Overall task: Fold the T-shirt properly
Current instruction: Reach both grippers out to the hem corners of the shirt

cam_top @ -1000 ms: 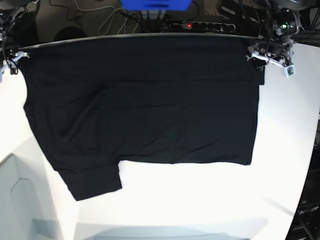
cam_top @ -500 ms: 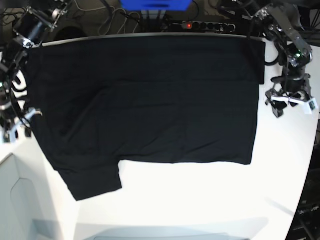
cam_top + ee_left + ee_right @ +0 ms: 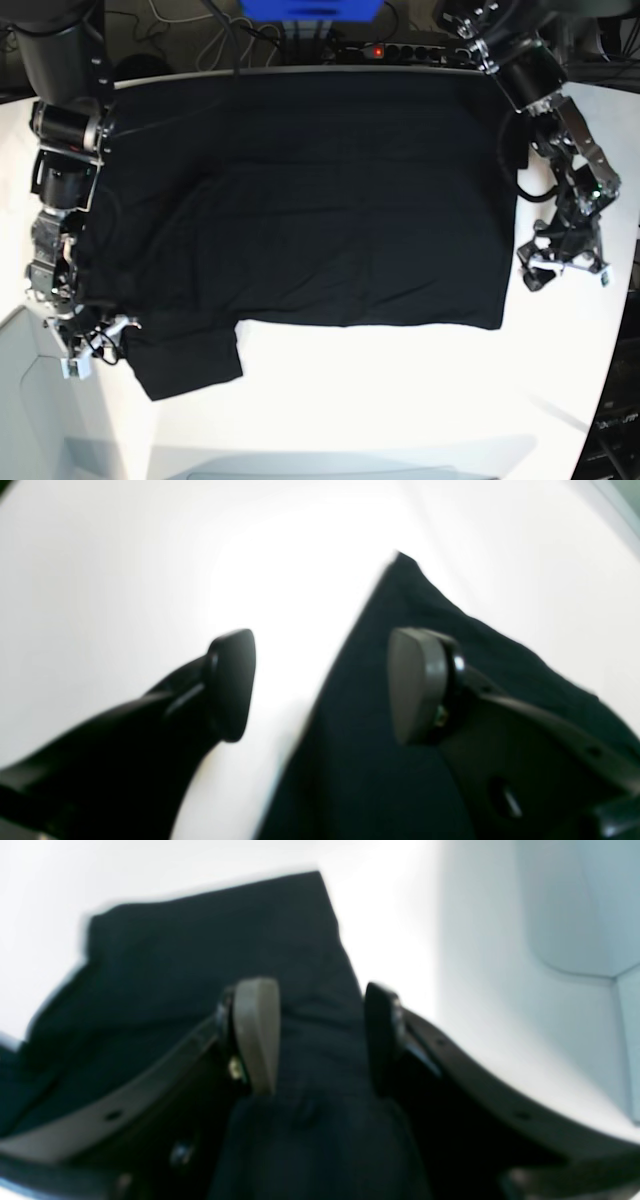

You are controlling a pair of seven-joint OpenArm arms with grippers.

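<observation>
While the shirt [image 3: 300, 200] lies spread flat across the far half of the white tabletop [image 3: 400, 400], reaching its back edge, I have both arms at its near corners. In the base view the garment is plain black, with one sleeve [image 3: 190, 365] jutting toward me at the lower left; I can make out no markings on the side facing up. My right gripper [image 3: 315, 1040] sits at that sleeve — its wrist camera shows the jaws parted to a moderate gap with dark cloth [image 3: 225, 940] directly beneath and between them, one finger [image 3: 255, 1032] over the fabric and the other at the cloth's edge beside bare white surface. The view is blurred, so I cannot tell whether the pads touch the cloth. My left gripper [image 3: 320, 685] is at the opposite side, near the shirt's lower right corner — its jaws stand wide, one finger [image 3: 230, 685] over bare tabletop [image 3: 100, 580] and the other over the cloth, with the shirt's straight edge [image 3: 345, 655] running between them to a pointed corner. In the base view that gripper [image 3: 560, 262] sits just beside the hem, well above the white surface.
</observation>
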